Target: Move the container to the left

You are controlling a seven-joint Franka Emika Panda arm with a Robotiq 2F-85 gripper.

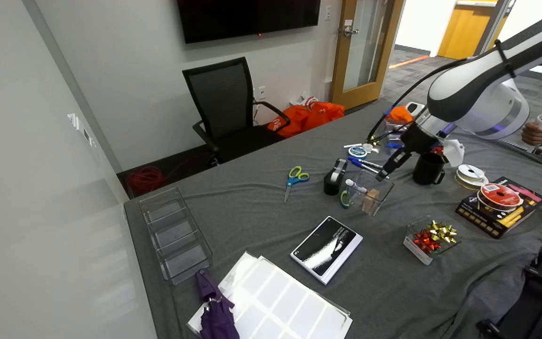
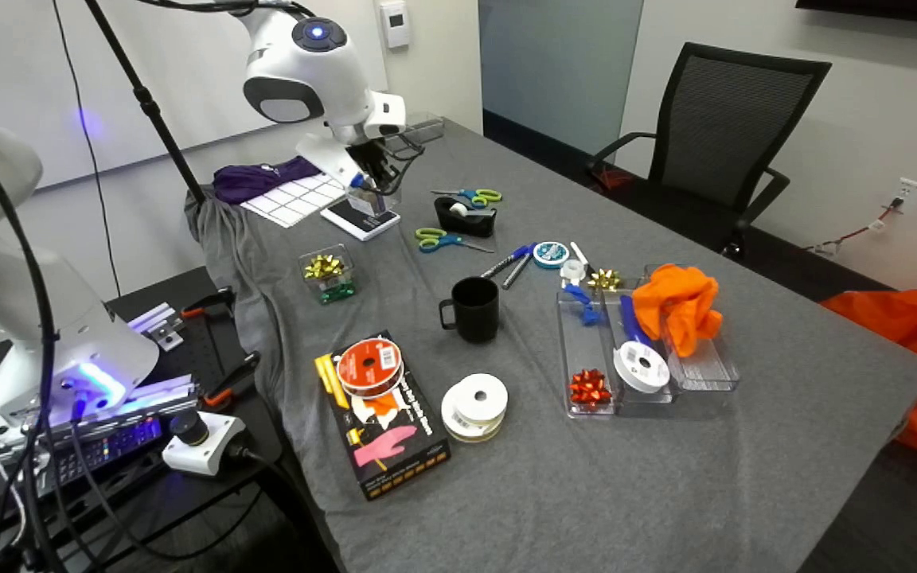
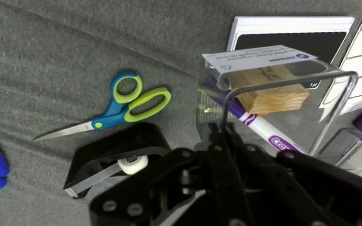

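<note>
Over by the tape (image 3: 115, 141), the gripper (image 3: 222, 126) clamps the container (image 3: 291, 83) tight by its rim above the table (image 1: 247, 197), with a broad grey stretch between the scissors (image 1: 290, 181) and the tray (image 1: 170, 233) along the edge.

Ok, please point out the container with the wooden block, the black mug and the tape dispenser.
Container (image 3: 325, 76), in the wrist view: rim.
Black mug (image 2: 475, 318), in an exterior view: outer wall.
Tape dispenser (image 3: 115, 143), in the wrist view: body.

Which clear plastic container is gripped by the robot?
The container with the wooden block and purple marker: its rim is between the fingers, whereas the tub with bows stands apart.
</note>
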